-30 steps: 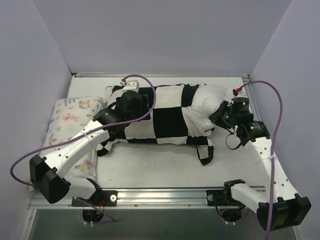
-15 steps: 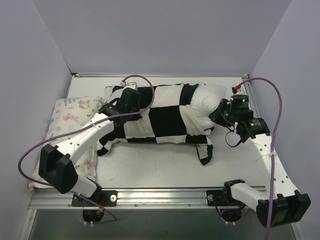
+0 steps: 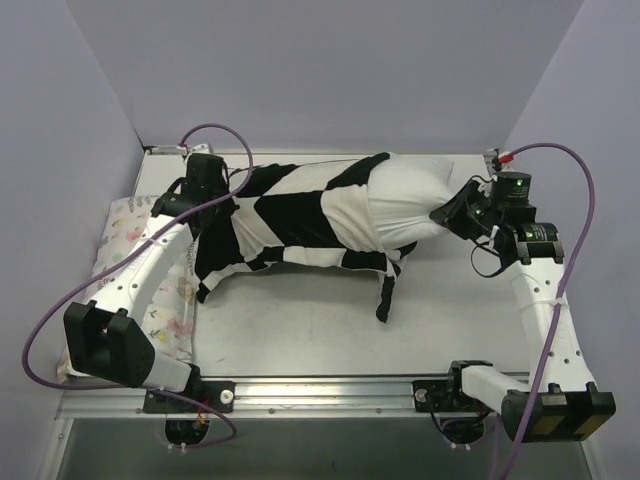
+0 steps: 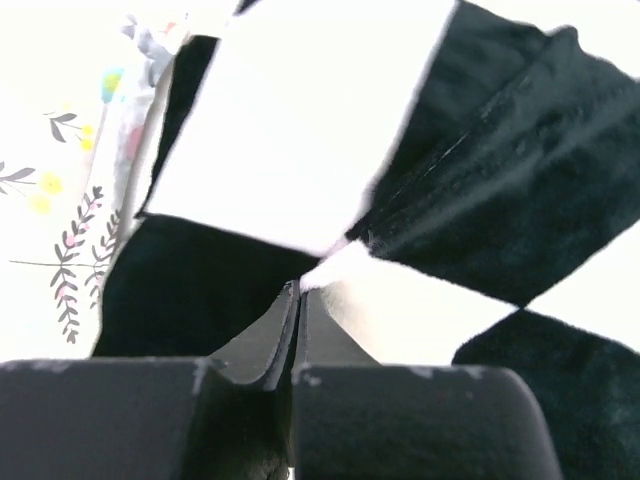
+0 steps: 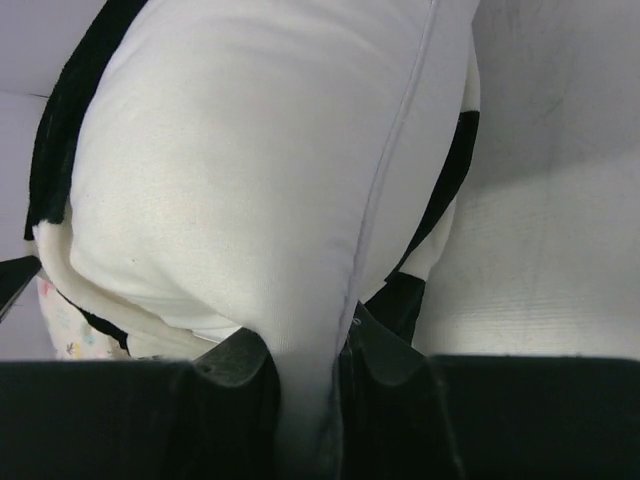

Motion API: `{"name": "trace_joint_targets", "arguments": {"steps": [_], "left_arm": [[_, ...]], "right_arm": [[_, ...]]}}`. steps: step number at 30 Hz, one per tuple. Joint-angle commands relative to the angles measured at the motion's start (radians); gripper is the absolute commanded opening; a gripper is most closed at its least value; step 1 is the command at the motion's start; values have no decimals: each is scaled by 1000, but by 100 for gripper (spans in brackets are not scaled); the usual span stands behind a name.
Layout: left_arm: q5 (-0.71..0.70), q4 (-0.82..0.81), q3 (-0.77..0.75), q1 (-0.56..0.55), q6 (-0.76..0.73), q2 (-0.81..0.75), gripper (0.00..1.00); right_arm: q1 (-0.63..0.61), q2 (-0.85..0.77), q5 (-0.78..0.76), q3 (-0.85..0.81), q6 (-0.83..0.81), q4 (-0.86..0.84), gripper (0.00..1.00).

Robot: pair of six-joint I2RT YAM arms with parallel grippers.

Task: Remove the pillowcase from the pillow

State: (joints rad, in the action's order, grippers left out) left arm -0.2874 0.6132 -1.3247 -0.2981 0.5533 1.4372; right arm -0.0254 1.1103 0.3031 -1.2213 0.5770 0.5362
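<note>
Stripping step: left pincer (image 4: 297,292) clamped on pillowcase (image 3: 290,215), right pincer (image 5: 338,350) pinching pillow (image 3: 410,195) seam. Next: pull leftward, anchoring pillow.

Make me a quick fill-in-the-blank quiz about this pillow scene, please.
The left gripper is shut on the black-and-___ checkerboard fabric pillowcase. The right gripper pinches the plump plain white pillow along its stitched ___. The pillow's bare end pokes out on the ___ gripper's side. A pastel floral-print pillow lies on the ___ gripper's side.
Missing: white; seam; right; left.
</note>
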Motion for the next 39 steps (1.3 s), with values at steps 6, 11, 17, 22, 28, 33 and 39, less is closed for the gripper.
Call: {"name": "trace_joint_targets", "arguments": {"steps": [6,11,17,22,28,33,39], "left_arm": [[-153,28,-5,203,-23,29,0],[26,-55,41,122,-44,12,0],[48,-40,1,-28,-69,-41,0],[-30,-67,155,-154,-1,-150,0],[-6,-177,498,-177,111,-314,0],[-16,-147,573,-180,109,-412,0],[31,-118,573,-184,91,-455,0]], "right_arm": [[146,-58,-134,-162,15,8,0],[122,-64,-21,-198,11,10,0],[-123,-73,-152,-8,-65,-7,0],[-148,-121,-239,166,-94,-18,72],[-146,-234,-300,120,-94,27,91],[-146,-185,-377,65,-88,27,92],[-154,67,-259,8,-65,-59,95]]}}
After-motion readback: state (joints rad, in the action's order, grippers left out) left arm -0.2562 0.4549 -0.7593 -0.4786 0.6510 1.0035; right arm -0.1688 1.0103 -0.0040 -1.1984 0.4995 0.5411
